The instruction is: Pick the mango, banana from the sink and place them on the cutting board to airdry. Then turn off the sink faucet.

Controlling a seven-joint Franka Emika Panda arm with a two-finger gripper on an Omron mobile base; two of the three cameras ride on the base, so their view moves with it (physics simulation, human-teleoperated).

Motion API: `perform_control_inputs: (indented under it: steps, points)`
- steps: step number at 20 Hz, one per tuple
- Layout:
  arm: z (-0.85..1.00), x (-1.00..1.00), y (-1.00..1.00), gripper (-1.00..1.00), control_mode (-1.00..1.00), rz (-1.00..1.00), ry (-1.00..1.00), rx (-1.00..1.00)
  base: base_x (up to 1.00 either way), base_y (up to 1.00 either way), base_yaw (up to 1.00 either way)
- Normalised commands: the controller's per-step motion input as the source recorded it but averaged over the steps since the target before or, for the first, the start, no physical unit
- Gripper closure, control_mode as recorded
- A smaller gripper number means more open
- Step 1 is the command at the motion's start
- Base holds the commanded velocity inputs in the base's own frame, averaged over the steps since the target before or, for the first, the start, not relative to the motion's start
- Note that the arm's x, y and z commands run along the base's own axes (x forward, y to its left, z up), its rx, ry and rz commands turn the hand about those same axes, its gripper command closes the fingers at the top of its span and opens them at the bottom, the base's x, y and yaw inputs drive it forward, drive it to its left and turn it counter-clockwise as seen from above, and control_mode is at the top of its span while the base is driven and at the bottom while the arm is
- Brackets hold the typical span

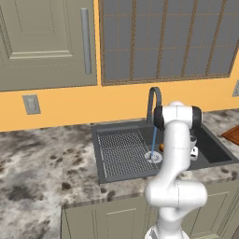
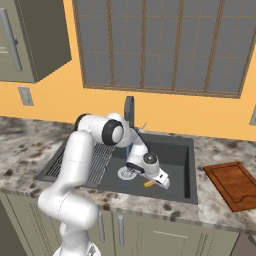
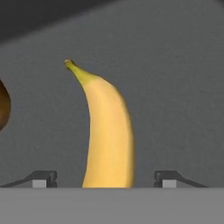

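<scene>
I had the hand (image 3: 104, 179) down in the sink (image 2: 177, 150), jaws apart astride the banana (image 3: 107, 135) on the basin floor near its front edge, needing only to close and lift.

The banana (image 3: 107, 131) lies in the sink (image 2: 175, 150) between the tool's (image 3: 105, 179) fingertips, the cutting board (image 2: 234, 184) to the sink's right.

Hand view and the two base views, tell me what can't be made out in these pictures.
- Banana: its lower end is cut off at the bottom of the hand view, between the fingertips.
- Mango: mostly hidden behind the arm in the left base view; a dark sliver at the hand view's left edge.
- Cutting board: cut off by the right edge.
</scene>
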Motion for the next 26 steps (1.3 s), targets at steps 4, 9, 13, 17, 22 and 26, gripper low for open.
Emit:
perform_control_inputs:
  steps: [4,9,13,17,22,26]
  points:
    - [-0.23,0.17,-0.01,1.00,-1.00,0.00,0.03,0.00,0.00,0.00,0.00]
    - [0.19,0.02,-0.12,1.00,-1.00,0.00,0.00,0.05,0.00,0.00,0.00]
    - [0.58,0.00,-0.15,1.00,-1.00,0.00,0.00,0.12,0.00,0.00,0.00]
    - [0.77,0.00,-0.12,1.00,-1.00,0.03,0.00,0.13,0.00,0.00,0.00]
    - [0.86,0.00,-0.14,1.00,-1.00,0.04,0.00,0.10,0.00,0.00,0.00]
    - [0.92,0.00,-0.15,1.00,-1.00,0.04,0.01,0.08,0.00,0.00,0.00]
